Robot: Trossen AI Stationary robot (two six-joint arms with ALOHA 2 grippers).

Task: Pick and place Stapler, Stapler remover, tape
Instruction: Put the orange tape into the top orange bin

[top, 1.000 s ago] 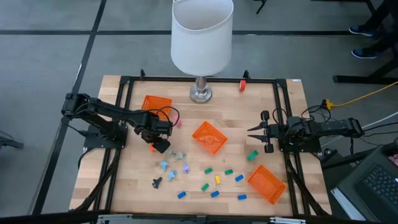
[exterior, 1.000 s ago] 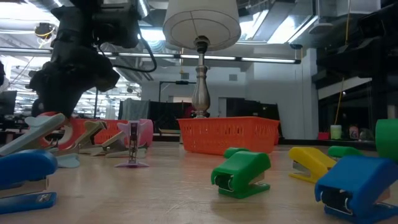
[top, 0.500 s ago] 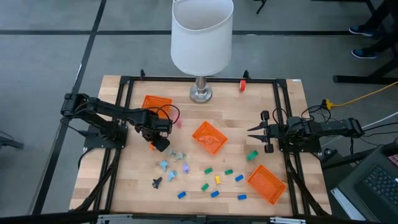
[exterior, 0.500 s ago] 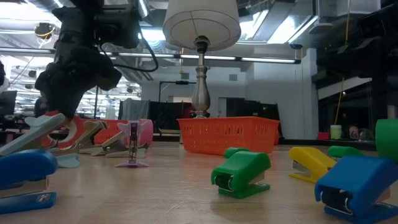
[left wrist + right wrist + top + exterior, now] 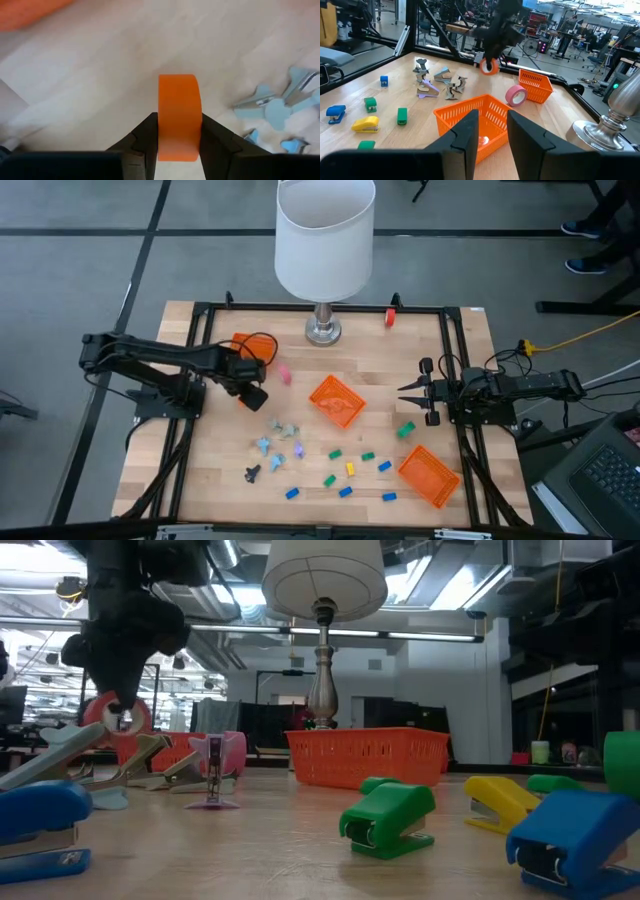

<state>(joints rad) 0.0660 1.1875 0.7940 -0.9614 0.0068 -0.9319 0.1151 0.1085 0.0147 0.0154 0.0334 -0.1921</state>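
No writing legible; left pincer (image 5: 177, 142) grips plain orange tape (image 5: 178, 115).

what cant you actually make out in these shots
- High view: the orange tape roll held by the left gripper is hidden under the arm; both wrist views show it clamped.
- High view: the lampshade hides the table's far middle edge.
- High view: the pale stapler removers are too small to count.
- Right wrist view: what lies inside the middle orange basket is hidden behind the right gripper.
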